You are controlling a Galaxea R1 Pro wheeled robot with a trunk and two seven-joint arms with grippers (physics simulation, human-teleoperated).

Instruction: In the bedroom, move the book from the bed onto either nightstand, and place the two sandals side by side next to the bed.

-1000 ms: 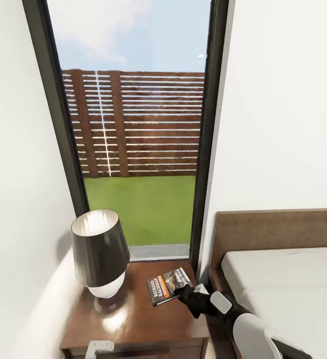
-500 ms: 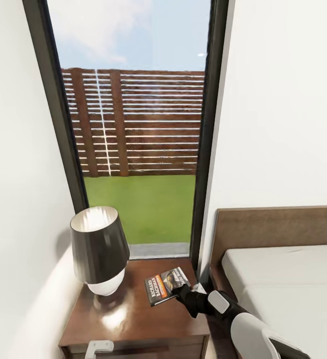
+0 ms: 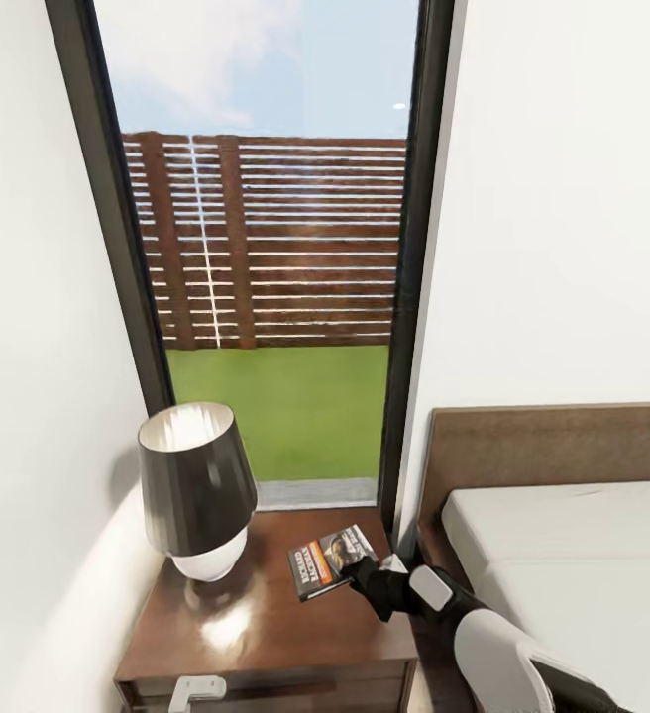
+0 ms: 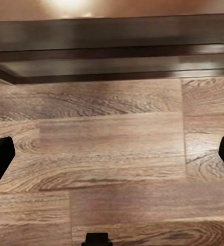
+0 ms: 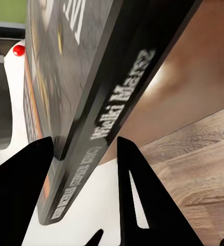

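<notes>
Your right tool pinches the book by its edge, just over the nightstand beside the lamp. It is thin, dark-covered, orange-banded, white-lettered. Your left tool gapes wide, empty, above floor.

The right arm reaches forward and leftward with its hand clamped on the book's edge, while the left hand hangs with fingers spread wide.
</notes>
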